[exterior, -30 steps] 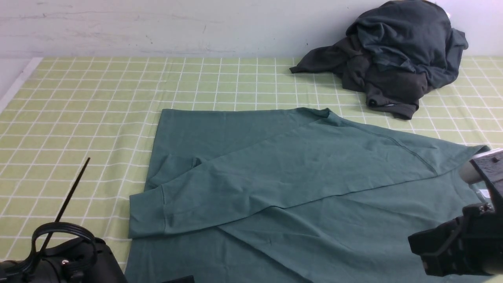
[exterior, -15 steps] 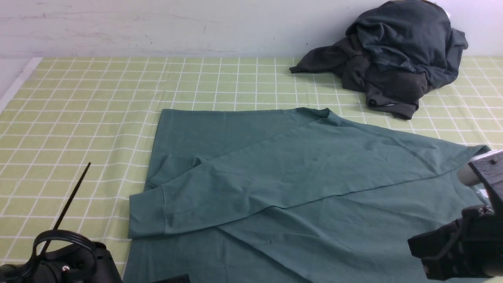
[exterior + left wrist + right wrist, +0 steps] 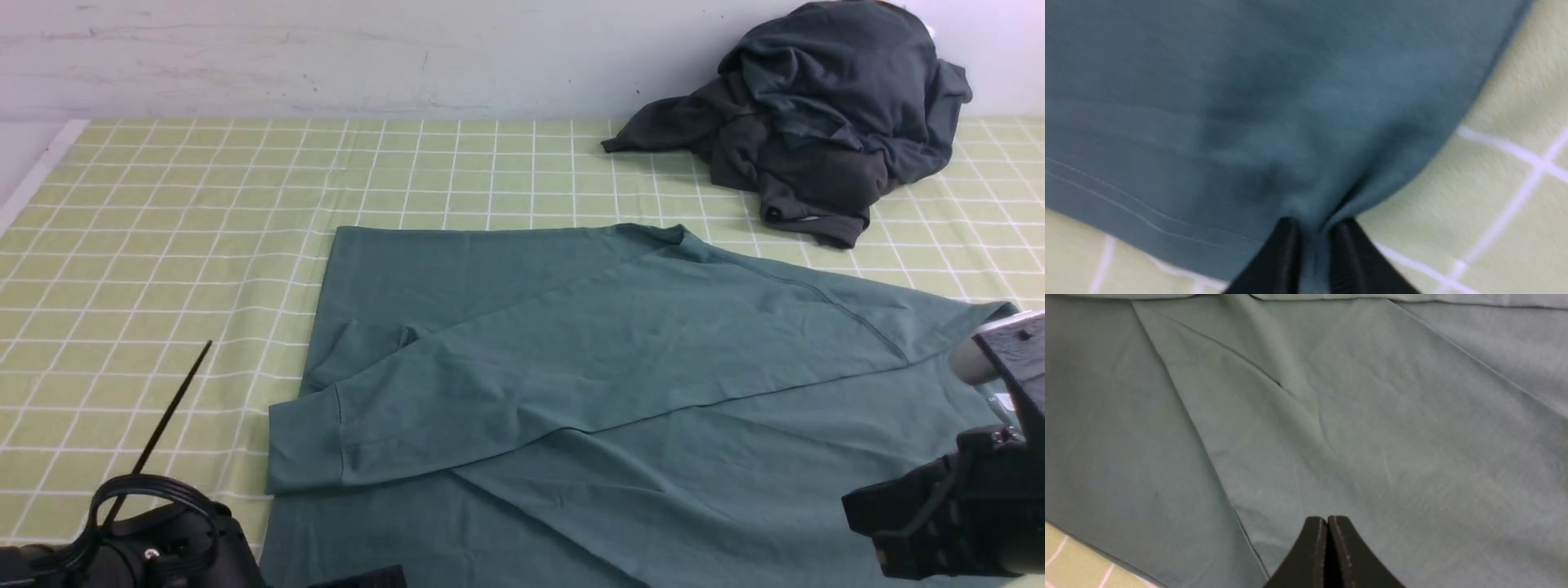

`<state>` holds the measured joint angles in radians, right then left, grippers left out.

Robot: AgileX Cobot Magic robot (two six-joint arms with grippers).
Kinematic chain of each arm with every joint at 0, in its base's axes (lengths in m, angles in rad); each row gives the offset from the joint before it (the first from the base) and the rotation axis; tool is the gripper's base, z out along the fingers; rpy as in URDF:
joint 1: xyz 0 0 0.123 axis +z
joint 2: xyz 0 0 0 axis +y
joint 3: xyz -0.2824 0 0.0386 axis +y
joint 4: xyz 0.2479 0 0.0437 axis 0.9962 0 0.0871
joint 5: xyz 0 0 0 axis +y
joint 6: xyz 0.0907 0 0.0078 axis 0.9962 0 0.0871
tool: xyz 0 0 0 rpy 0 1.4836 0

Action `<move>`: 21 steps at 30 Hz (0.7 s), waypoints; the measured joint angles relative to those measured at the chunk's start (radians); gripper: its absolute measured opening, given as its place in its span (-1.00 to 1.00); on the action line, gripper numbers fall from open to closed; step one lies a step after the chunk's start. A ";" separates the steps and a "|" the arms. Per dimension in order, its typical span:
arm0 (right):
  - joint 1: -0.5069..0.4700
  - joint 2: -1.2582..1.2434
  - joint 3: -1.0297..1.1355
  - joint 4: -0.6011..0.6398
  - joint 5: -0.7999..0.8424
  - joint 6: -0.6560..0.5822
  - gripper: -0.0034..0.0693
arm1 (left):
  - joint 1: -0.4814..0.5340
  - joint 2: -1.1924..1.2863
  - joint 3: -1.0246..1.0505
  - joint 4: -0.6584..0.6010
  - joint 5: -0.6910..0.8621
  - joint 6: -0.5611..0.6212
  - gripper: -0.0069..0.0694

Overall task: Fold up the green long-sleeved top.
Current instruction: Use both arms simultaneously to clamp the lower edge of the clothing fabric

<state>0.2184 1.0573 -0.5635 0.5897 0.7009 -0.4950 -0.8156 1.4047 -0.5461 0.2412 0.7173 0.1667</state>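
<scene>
Presently, left gripper [image 3: 1312,234] jaws pinch the green top [image 3: 612,367] at its hem; right gripper [image 3: 1327,524] jaws pressed together (empty) over it.

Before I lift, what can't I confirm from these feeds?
- Front view: the near hem of the green top is cut off by the bottom edge.
- Left wrist view: blur hides how much cloth the left gripper pinches.
- Right wrist view: the right gripper is shut; its tips hide part of the cloth below.

Green top [image 3: 620,367]: smooth matt cloth. Checked table cover [image 3: 163,245]: matt cloth, slightly fuzzy.
</scene>
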 joint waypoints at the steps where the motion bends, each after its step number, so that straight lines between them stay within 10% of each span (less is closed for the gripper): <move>1: 0.000 0.000 0.000 0.000 0.000 -0.001 -0.93 | 0.000 -0.013 -0.010 0.003 0.006 -0.001 -0.71; 8: 0.000 -0.009 0.000 0.015 0.000 -0.031 -0.93 | 0.000 -0.120 -0.065 0.031 0.069 -0.004 -0.80; 21: 0.001 -0.133 -0.095 0.051 0.139 -0.465 -0.78 | 0.000 -0.250 -0.066 0.153 0.195 -0.218 -0.80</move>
<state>0.2195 0.9248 -0.6587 0.6409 0.8402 -0.9602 -0.8156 1.1551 -0.6118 0.3944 0.9128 -0.0511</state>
